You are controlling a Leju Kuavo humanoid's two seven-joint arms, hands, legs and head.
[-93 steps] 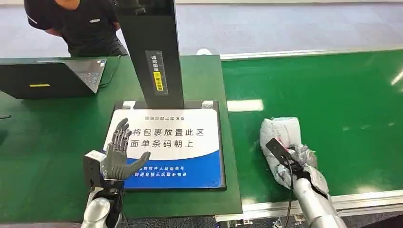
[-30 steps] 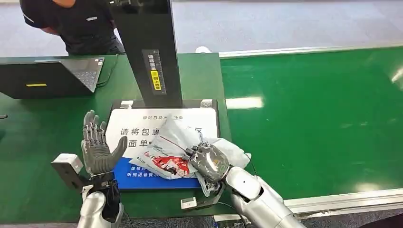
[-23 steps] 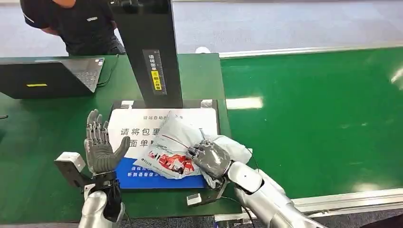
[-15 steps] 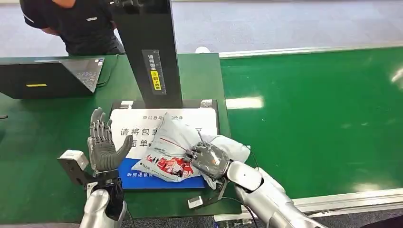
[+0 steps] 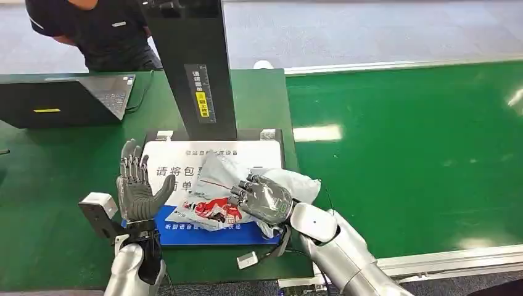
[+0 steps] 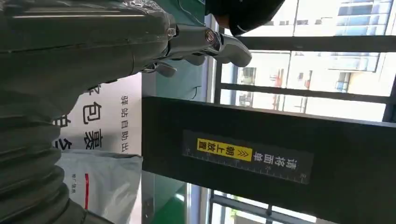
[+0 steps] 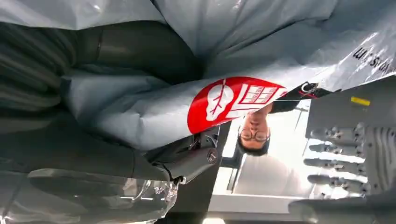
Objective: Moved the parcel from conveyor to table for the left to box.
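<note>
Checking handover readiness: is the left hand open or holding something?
Open: the left hand stands upright beside the parcel, fingers spread, holding nothing.

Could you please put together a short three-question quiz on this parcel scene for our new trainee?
1. True or false: the grey plastic parcel with a red print lies on the green conveyor belt.
2. Which hand grips the parcel? A) left hand B) right hand C) neither
3. Fill in: the left hand's fingers are ___, holding nothing.

Key: 1 false, it is over the white and blue printed placard on the green table; 2 B; 3 spread apart.
</note>
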